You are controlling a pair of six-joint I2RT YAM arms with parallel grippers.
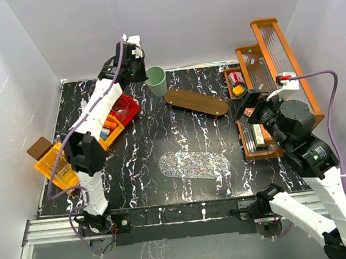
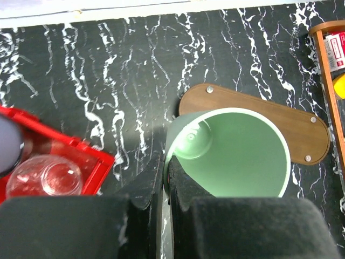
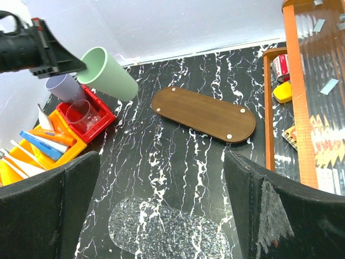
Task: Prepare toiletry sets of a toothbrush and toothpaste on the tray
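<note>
My left gripper (image 2: 166, 171) is shut on the rim of a green cup (image 2: 232, 151), one finger inside and one outside. The cup (image 3: 108, 73) hangs tilted just left of the brown oval wooden tray (image 1: 196, 102), which carries nothing. Pale toothbrushes (image 3: 16, 152) and orange and blue toothpaste tubes (image 3: 48, 137) lie in an orange bin (image 1: 108, 128). A clear glass (image 3: 83, 116) and a lilac cup (image 3: 63, 87) stand in the red bin (image 1: 127, 109). My right gripper (image 3: 161, 199) is open above the table, with nothing between its fingers.
A clear textured oval tray (image 1: 192, 165) lies flat at the table's middle front. A wooden rack (image 1: 265, 65) with small items stands along the right edge. Another orange container (image 1: 54, 164) hangs over the table's left edge.
</note>
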